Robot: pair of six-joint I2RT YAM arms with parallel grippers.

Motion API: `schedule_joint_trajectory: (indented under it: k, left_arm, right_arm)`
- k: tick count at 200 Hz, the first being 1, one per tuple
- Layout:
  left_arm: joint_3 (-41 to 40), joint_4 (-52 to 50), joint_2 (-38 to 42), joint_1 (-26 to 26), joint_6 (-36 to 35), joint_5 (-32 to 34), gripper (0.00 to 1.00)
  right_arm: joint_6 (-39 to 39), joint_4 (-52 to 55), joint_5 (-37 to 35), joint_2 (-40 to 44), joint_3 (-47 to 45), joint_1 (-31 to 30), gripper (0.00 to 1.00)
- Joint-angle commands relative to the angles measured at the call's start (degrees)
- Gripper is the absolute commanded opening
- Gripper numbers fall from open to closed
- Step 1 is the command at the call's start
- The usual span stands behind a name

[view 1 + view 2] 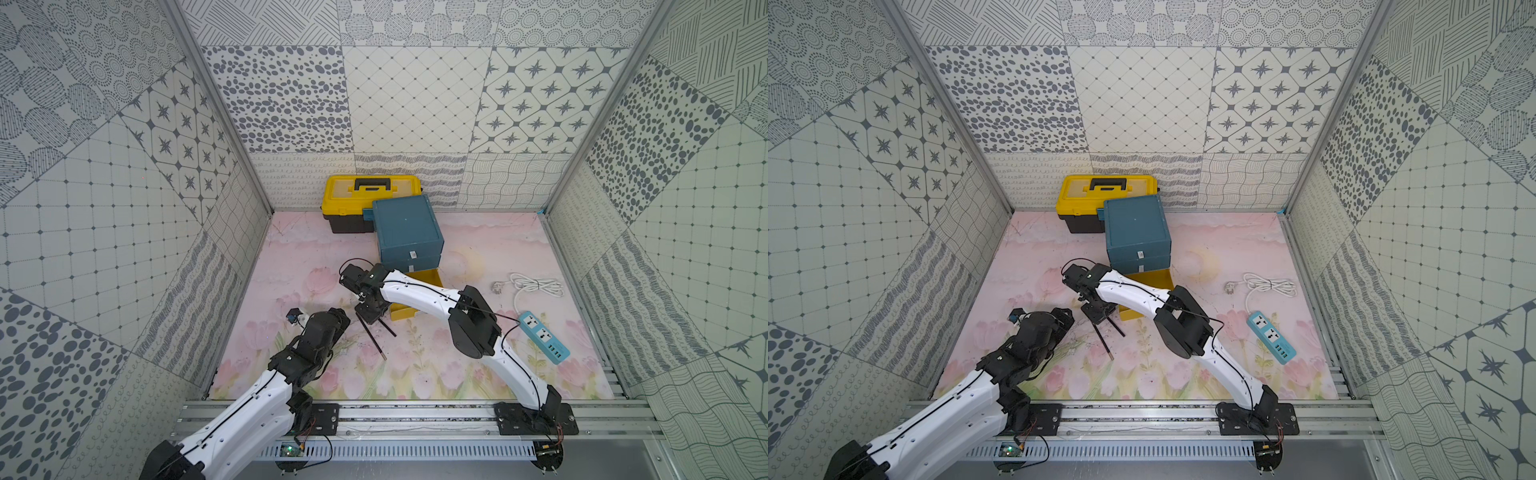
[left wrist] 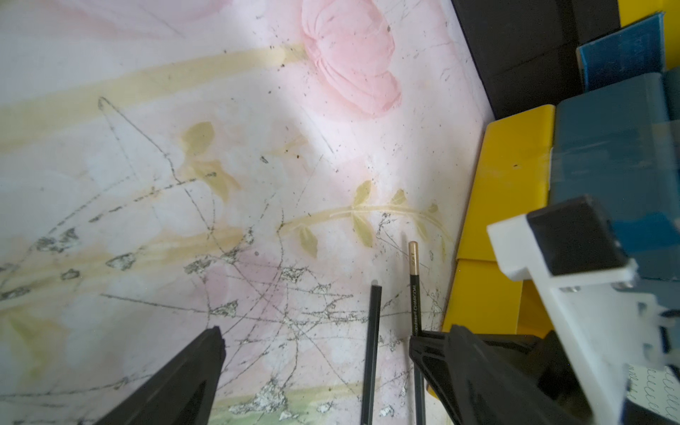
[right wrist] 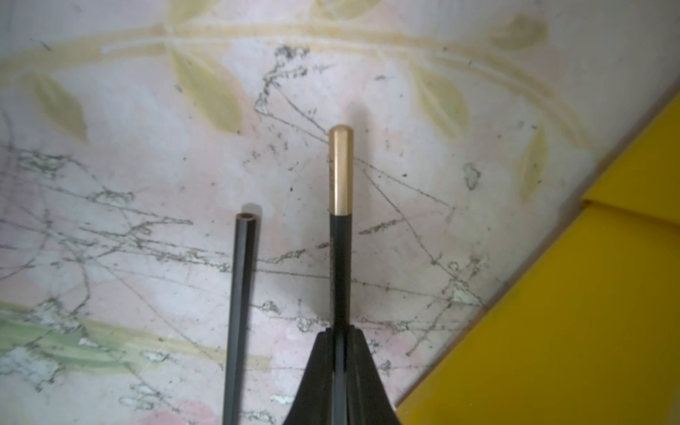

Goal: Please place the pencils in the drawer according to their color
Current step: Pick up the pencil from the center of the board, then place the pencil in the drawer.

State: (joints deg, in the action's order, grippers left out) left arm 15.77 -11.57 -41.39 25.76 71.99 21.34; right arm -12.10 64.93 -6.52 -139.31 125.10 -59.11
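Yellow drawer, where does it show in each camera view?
Top view: yellow drawer mid-table, partly under the right arm.
Top view: drawer, same place.
Left wrist: drawer between black pencils and teal cabinet.
Right wrist: drawer beside the gripped pencil.
Shared landmark: the black pencils.

**Bright, even light; softness up close**

Both top views are bright and evenly lit, with only faint shadows. The wall panels [image 1: 124, 166] stay sharp out to the frame corners. The left wrist view smears the near gripper fingers out of focus. The right wrist view is soft overall, and a dim shadow lies on the table [image 3: 147, 184] beside the gold-capped pencil [image 3: 340, 176].
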Motion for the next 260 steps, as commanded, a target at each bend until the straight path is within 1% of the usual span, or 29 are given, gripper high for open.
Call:
schedule_joint_trajectory:
  k: [1,43,65,125,154,229,260]
  left_arm:
    - [-0.1,-0.8,0.5,-0.3,0.2,1.6,0.99]
    - [-0.2,-1.1,1.0,-0.3,0.3,1.7,0.99]
    - [-0.2,-1.2,1.2,-0.3,0.3,1.7,0.99]
    - [-0.1,-1.2,1.4,-0.3,0.4,1.7,0.99]
    - [-0.1,-1.2,1.3,-0.3,0.5,1.6,0.99]
    - [0.1,-1.0,0.8,-0.3,0.5,1.6,0.99]
    - [0.1,-1.0,0.8,-0.3,0.5,1.5,0.99]
  right_arm:
    - [0.9,0.0,0.1,5.5,-0.5,0.3,0.0]
    - [2.8,-0.2,1.5,10.0,-1.4,0.2,0.0]
    - [4.5,-0.2,0.4,12.5,-2.5,0.2,0.0]
    - [13.6,-0.2,-9.0,17.9,-6.9,0.9,0.0]
    - [16.9,-1.1,-10.9,20.0,-10.1,2.4,0.0]
    - [22.0,-5.7,-10.3,25.9,-20.7,7.7,0.0]
    - [25.1,-7.8,-9.4,27.9,-25.1,8.8,0.0]
